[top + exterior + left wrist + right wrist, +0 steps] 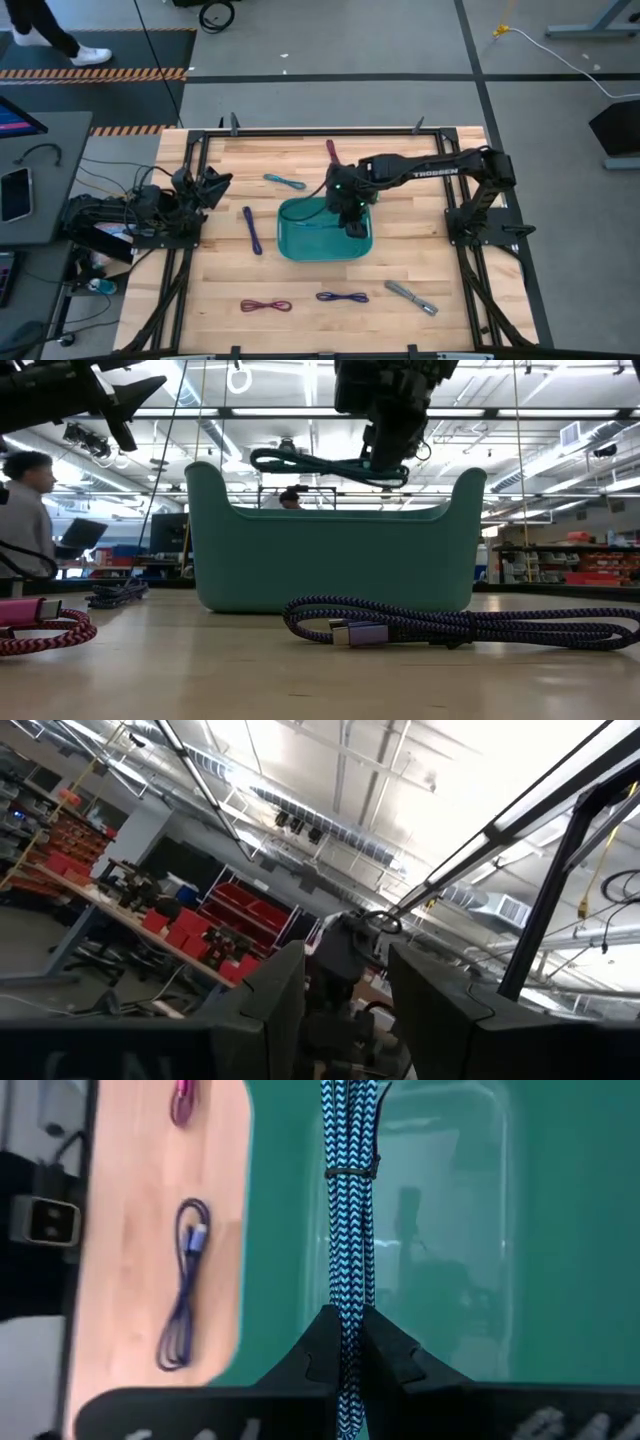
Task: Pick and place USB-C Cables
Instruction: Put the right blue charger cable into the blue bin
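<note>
The right gripper (347, 1342), pinching a teal braided cable (348, 1230), hangs directly over the green bin (300, 245) mid-bench, cable lengthwise above its floor; left gripper (212, 187) idles spread at the bench's left edge.

Grey floor (350, 40) is seen around the wooden table (420, 260); red shelving (215, 925) is lit by ceiling lights (300, 412).

Bright, even light falls from the ceiling strips (520, 815), which blow out to white glare in the left wrist view. The table (420, 250) shows only soft shadows. In the low view, the near purple cable (450, 628) blurs at the frame's right edge.
</note>
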